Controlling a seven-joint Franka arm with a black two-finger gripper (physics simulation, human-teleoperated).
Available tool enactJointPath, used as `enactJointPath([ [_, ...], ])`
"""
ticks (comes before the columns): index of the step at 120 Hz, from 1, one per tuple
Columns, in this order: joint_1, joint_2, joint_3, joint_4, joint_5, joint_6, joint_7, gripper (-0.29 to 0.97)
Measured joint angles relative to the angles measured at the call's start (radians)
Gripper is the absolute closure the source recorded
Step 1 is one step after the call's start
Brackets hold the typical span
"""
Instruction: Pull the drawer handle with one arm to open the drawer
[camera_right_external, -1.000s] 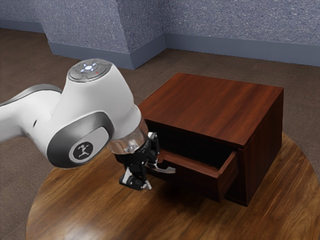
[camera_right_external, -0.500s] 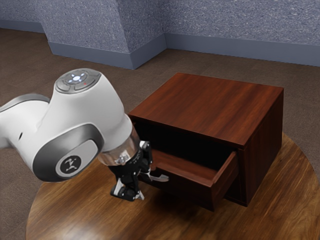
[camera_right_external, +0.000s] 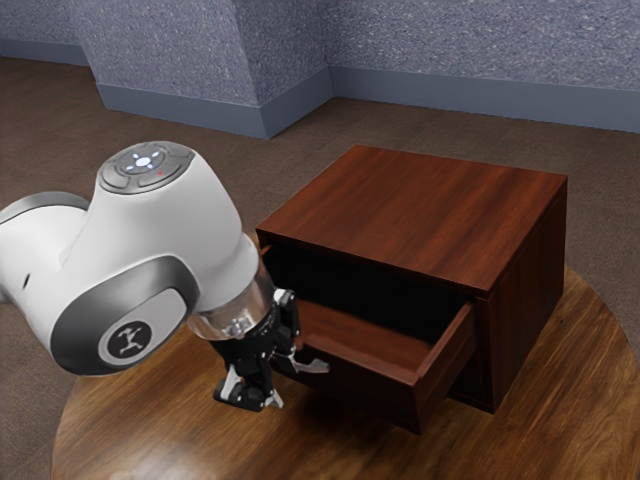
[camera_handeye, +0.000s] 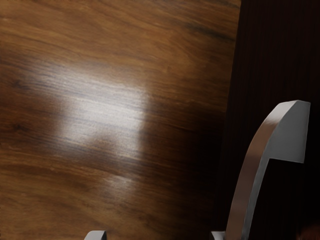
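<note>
The dark red-brown wooden drawer is standing partly open in the lower middle of the exterior view, and it is sliding further out. Over the last second its front corner has been travelling down and toward the frame's left, exposing more of the dark cavity behind it. Its curved silver metal handle, on the front face at lower centre-left, is moving with it. In the wrist view the same handle is arching up near the right edge against the dark drawer front. The black two-finger gripper is sitting right at that handle, but I cannot tell whether it is clamped on it or only hooked against it. The white and grey arm is drawing back toward the lower left in step with the drawer. The boxy mahogany cabinet is staying put on the round glossy wooden table. By my judgement the pull is working and the task is well along, with only more of the same straight draw remaining.
</note>
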Motion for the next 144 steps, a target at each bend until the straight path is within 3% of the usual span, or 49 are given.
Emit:
enactJointPath([
  [65,0.006,-0.089,-0.005,-0.062,-0.014,-0.021,-0.008,0.46],
  [144,0.007,-0.107,-0.005,-0.067,-0.031,-0.051,-0.009,0.48],
])
